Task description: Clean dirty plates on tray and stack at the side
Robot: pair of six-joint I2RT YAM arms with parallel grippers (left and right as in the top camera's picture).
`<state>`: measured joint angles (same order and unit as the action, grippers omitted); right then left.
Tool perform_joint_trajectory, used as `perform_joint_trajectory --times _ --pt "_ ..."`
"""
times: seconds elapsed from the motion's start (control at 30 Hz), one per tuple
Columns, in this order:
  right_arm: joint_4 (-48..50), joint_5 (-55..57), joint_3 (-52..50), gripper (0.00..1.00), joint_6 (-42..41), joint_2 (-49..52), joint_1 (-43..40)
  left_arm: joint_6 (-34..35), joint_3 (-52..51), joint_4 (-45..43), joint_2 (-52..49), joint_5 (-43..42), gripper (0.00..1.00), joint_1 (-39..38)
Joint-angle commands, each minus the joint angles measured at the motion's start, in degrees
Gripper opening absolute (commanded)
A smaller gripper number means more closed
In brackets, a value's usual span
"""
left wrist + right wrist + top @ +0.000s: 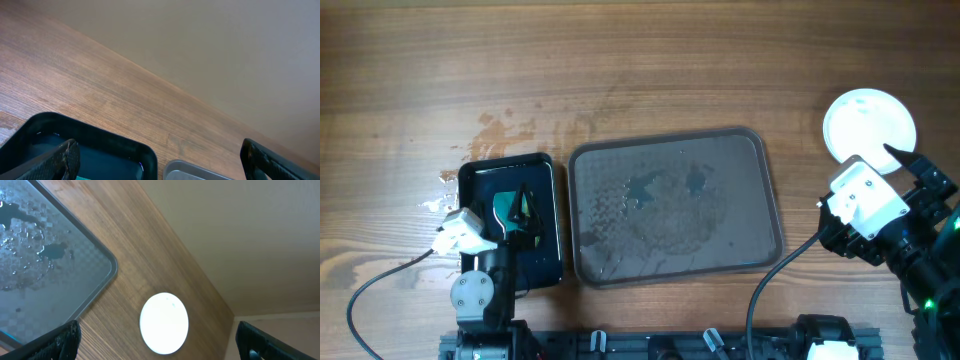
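You are looking at a white plate point(869, 125) lying on the wooden table point(640, 70) to the right of the large grey tray point(760, 240), well apart from its rim. An offset edge at its left side is suggesting more plates beneath, though I cannot count them. By its look, it is behaving as a light, stiff, glazed thing, slippery while wet and liable to chip. You are best taking it by the rim, one finger over the lip and one under, rather than pressing on the flat face.

The right gripper point(914, 162) is hovering high above the table, well clear of the plate, its fingers spread wide with nothing between them. The left gripper point(525, 215) is likewise standing spread and empty over the small black tray point(470, 180).

The grey tray is carrying no plates at all; it is holding only water beads and a few bluish puddles point(642, 190). The black tray is holding a teal pad point(505, 205), probably a sponge, and dark liquid. By that lie, the task is looking finished or nearly so.
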<state>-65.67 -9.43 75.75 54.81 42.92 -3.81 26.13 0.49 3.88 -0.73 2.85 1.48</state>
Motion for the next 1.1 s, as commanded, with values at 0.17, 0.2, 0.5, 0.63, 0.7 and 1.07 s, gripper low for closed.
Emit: perform_joint_trajectory --times 0.17,0.2,0.5,0.63,0.7,1.07 --pt "0.0 -1.16 0.42 1.0 0.7 0.26 0.26 -1.31 -0.15 0.22 0.42 -0.92 1.0 0.26" --pt "0.0 -1.16 0.42 1.0 0.7 0.26 0.26 -1.31 -0.15 0.22 0.42 -0.92 1.0 0.26" --pt "0.0 -1.16 0.42 1.0 0.7 0.26 0.26 -1.33 -0.15 0.22 0.42 -0.92 1.0 0.26" --pt "-0.13 -1.03 0.42 1.0 0.68 -2.08 0.28 -1.33 -0.15 0.22 0.42 -0.92 1.0 0.26" --pt "-0.33 -5.9 0.39 1.0 0.52 -3.87 0.28 -1.31 -0.15 0.22 0.42 -0.92 1.0 0.26" --pt "44.19 -37.42 -42.8 1.0 -14.1 -32.04 0.26 -1.33 -0.15 0.22 0.42 -0.92 1.0 0.26"
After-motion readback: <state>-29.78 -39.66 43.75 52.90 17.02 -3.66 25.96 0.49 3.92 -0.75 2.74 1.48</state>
